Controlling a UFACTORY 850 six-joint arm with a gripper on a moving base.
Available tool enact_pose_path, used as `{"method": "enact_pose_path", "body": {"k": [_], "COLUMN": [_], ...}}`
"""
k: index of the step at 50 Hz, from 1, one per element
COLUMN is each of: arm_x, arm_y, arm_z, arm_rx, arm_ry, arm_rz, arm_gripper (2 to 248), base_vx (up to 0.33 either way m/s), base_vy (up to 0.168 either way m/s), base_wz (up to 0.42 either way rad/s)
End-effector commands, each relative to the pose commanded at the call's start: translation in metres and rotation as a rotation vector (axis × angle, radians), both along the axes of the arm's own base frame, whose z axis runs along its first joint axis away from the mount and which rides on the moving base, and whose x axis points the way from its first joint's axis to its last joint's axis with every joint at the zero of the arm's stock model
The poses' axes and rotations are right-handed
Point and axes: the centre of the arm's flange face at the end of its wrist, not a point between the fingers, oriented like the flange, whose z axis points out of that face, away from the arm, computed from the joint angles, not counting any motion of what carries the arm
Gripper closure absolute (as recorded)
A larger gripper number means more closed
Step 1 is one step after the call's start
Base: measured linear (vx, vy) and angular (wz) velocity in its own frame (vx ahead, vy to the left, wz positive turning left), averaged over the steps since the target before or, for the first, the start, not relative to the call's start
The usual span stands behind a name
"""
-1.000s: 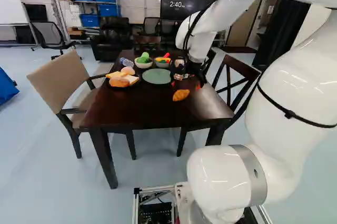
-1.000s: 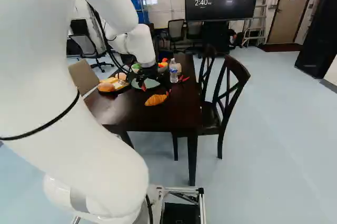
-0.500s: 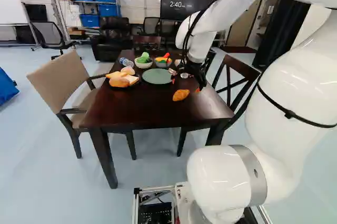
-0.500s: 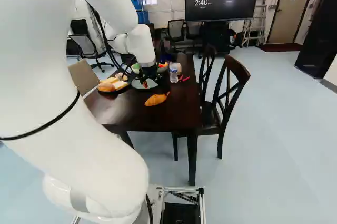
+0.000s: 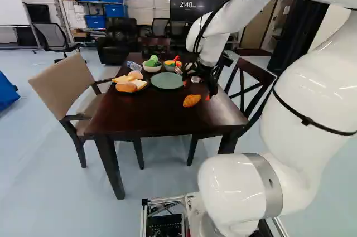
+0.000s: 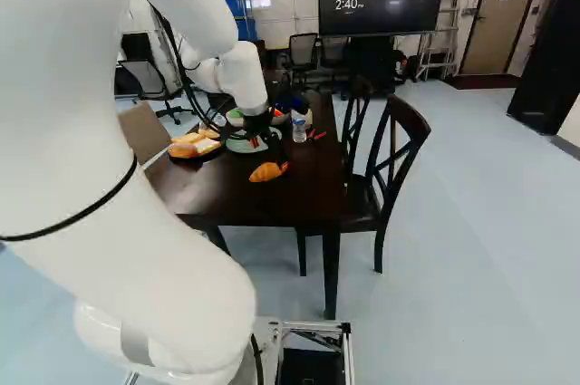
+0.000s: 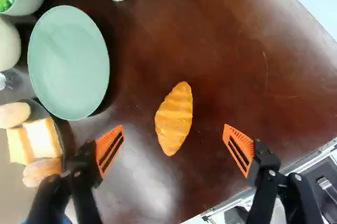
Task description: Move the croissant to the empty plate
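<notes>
- At the far left, by the left base view, a beige upholstered armchair [image 5: 64, 85] faces the desk.
- Next, a dark round plate [image 7: 38, 110] on the desk, carrying bread slices [image 7: 43, 137] and a bread roll [image 7: 41, 171].
- Just beyond that plate, a clear bottle with blue on it [image 5: 133, 66].
- Then a pale bowl [image 5: 152, 69] holding a green vegetable [image 5: 152, 61].
- The dark wooden desk [image 5: 148, 120] itself, under all the tableware.
- The green plate [image 5: 167, 81], round and empty, beside the dark one.
- Beyond it, a second bowl [image 5: 170, 69] with red, orange and green pieces in it.
- The croissant [image 5: 191, 101] rests directly on the desk, nearer the arm's base than the green plate and apart from it.
- Another clear bottle [image 6: 299, 132], upright on the desk, farther out than the croissant.
- The tool [image 5: 196, 90] is wide open above the desk; in the wrist view the croissant lies between its two orange-padded fingers, touching neither and unheld.
- Farther back, a large dark screen [image 5: 201, 1].
- Along the desk's right side, a dark wooden cross-back chair [image 5: 250, 85].
- Rightmost, the white arm [image 5: 304, 111], reaching forward over the desk.
</notes>
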Motion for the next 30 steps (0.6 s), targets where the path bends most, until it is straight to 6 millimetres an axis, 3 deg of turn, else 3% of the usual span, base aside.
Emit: {"method": "enact_pose_path", "body": {"k": [30], "arm_x": [0.0], "arm_y": [0.0], "arm_z": [0.0], "arm_rx": [0.096], "arm_ry": [0.005], "arm_rz": [-0.278], "arm_gripper": [3], "base_vx": [0.0], "base_vy": [0.0], "base_wz": [0.0]}}
